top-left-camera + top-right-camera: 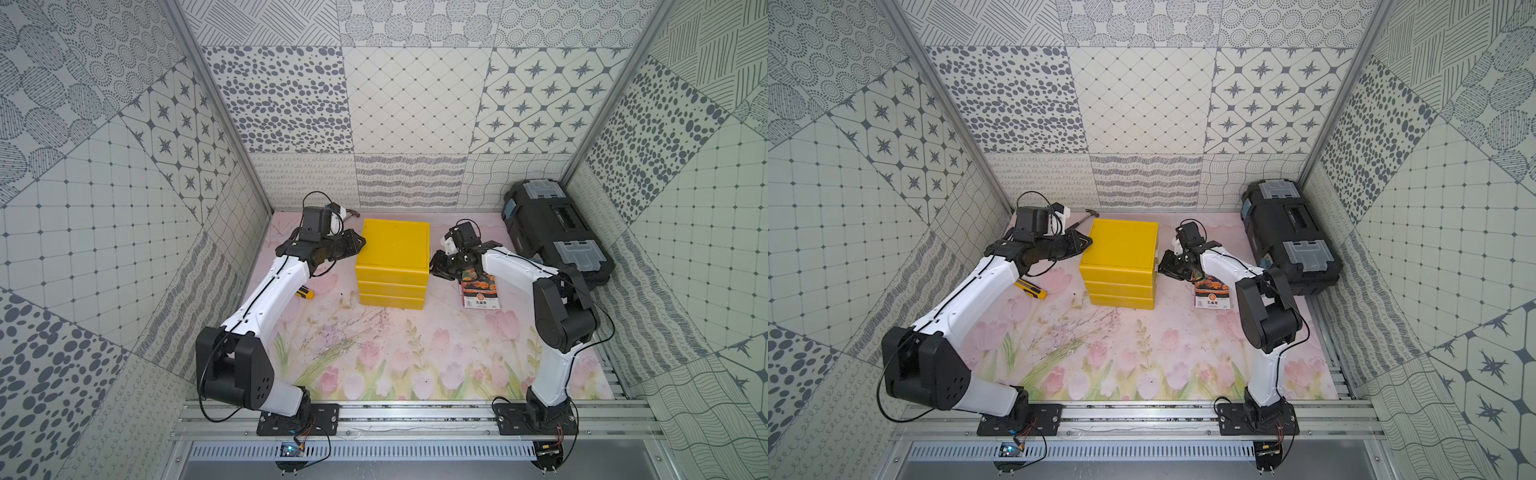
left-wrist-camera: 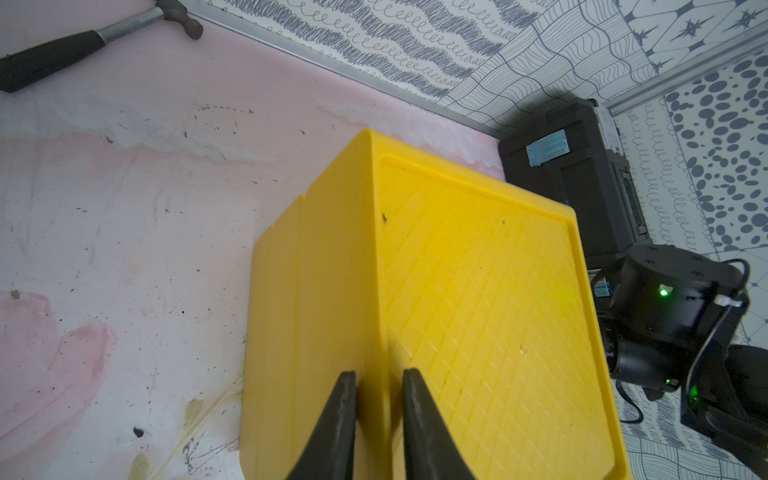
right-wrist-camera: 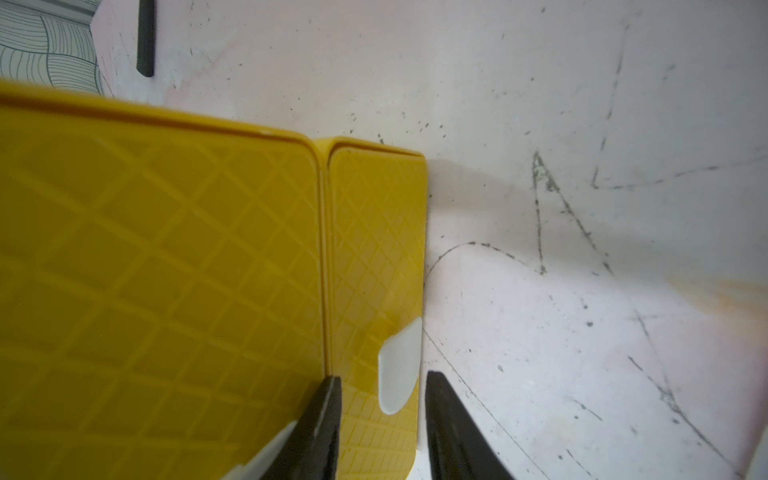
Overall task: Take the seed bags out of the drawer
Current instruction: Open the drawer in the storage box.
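While the yellow drawer cabinet [image 1: 392,257] stands on the floral mat [image 1: 374,340] | left gripper [image 2: 379,372]: jaws narrowly parted astride its top edge, grip indeterminable | right gripper [image 3: 383,376]: jaws parted at its side, likewise | seed bags [image 1: 481,291]: on mat beside cabinet, beneath right arm

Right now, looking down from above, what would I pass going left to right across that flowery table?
In a top view: yellow-and-black utility knife → yellow drawer unit → seed bag → black toolbox.
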Available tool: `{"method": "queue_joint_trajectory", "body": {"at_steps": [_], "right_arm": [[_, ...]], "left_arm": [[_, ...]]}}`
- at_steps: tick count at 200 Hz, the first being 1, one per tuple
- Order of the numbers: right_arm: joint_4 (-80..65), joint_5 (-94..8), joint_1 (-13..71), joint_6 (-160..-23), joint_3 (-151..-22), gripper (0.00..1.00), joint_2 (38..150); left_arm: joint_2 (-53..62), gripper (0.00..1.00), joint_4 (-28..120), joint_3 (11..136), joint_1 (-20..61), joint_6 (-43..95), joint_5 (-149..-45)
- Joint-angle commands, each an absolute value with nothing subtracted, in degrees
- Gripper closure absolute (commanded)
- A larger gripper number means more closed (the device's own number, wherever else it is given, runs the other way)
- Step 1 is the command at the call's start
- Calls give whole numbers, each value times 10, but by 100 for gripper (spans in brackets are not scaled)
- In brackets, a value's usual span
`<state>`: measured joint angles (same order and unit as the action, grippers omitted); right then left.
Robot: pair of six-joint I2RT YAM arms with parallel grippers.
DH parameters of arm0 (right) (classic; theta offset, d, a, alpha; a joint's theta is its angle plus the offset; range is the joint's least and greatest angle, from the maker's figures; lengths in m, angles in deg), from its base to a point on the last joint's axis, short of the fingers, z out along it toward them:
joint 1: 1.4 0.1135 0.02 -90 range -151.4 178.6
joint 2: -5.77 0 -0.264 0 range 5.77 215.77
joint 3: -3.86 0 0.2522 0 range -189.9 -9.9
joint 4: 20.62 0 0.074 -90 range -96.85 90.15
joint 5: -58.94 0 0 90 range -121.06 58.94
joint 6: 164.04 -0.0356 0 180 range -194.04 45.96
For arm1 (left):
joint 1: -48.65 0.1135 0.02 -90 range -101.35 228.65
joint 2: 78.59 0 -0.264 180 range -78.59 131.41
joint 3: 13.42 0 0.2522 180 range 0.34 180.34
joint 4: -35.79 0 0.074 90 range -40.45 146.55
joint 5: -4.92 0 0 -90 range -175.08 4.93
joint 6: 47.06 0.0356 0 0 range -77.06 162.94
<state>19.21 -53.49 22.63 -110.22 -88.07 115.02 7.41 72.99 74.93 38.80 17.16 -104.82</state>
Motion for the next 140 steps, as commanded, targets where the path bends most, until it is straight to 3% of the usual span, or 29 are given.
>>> {"method": "queue_joint_trajectory", "body": {"at_steps": [1,140], "right_arm": [[162,-547,247,-1091,-898,62,1181],[160,-541,200,-1083,-819,60,1074]], "left_arm": [[92,78,856,739,384,186,-1053],[97,78,860,739,384,184,-1042]]}}
